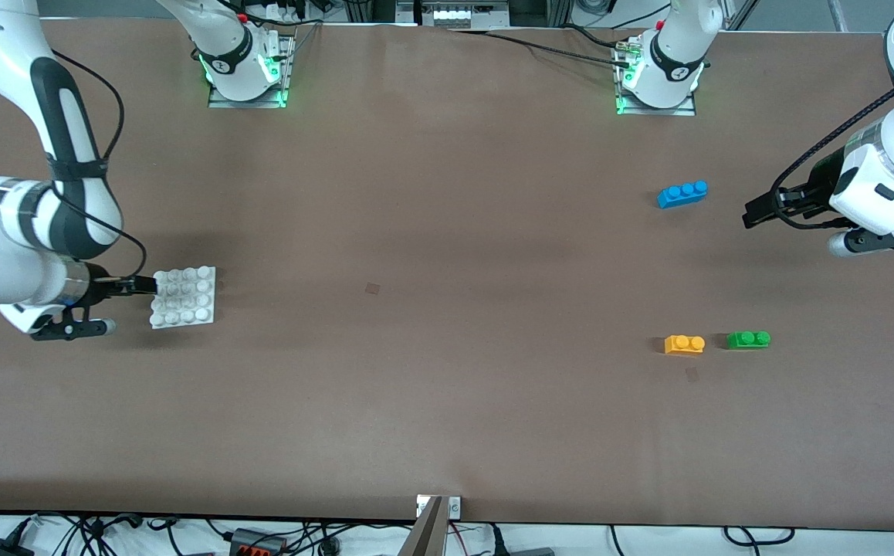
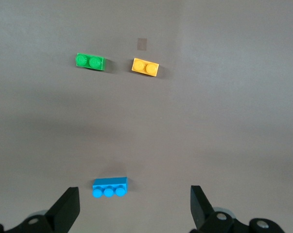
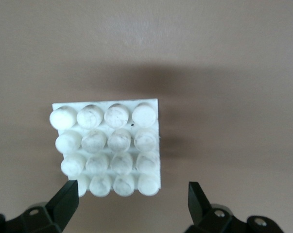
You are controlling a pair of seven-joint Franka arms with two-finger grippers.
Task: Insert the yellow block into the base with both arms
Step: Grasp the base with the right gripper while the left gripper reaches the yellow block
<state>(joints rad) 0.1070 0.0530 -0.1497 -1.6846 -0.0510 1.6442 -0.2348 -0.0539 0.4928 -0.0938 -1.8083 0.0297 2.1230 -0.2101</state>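
Toward the right arm's end of the table you have the base (image 1: 184,297), flat on the brown table (image 1: 431,309), studs up, with the right gripper (image 1: 142,286) at its edge; in the right wrist view the base (image 3: 107,148) sits just ahead of the spread fingertips (image 3: 68,199), jaws released, nothing held. Toward the left arm's end you'll find the yellow block (image 1: 684,344) lying studs up, apart from everything, the green brick (image 1: 748,339) just beside it and closer to that end. You see the blue brick (image 1: 682,194) farther from the front camera than both, near the left gripper (image 1: 756,212), which hovers over bare table with jaws released and empty; its wrist view shows the blue brick (image 2: 110,187) between the wide fingertips (image 2: 68,206), with the yellow block (image 2: 145,66) and green brick (image 2: 90,61) well apart from it.
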